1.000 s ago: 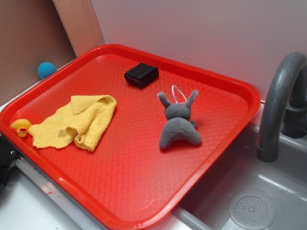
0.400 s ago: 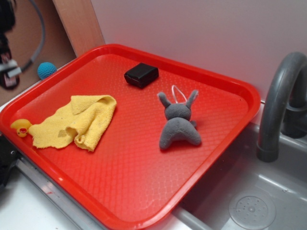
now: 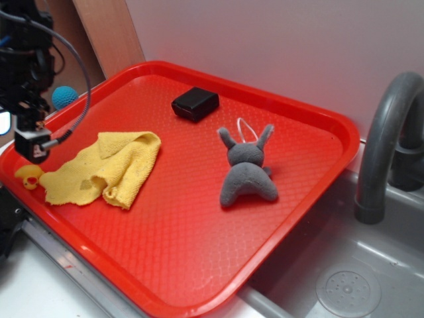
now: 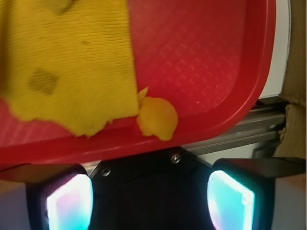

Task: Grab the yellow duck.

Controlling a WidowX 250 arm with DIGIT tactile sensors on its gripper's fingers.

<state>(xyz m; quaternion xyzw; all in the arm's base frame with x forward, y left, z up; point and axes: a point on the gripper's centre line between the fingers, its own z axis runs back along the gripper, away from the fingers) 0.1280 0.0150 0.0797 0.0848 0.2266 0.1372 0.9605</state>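
progress: approach only, grasp not yet made | gripper (image 3: 32, 149): fingers apart, empty, above the duck | yellow duck (image 3: 28, 176): at 9 o'clock corner of red tray (image 3: 199, 265), touching yellow knitted cloth (image 3: 103, 169) | tray also holds grey plush toy (image 3: 247, 172) centre-right, black box (image 3: 195, 103) at 12 | left: descend, close, lift

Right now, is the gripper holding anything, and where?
Nothing. The gripper is open and empty, above the yellow duck at the tray's edge.
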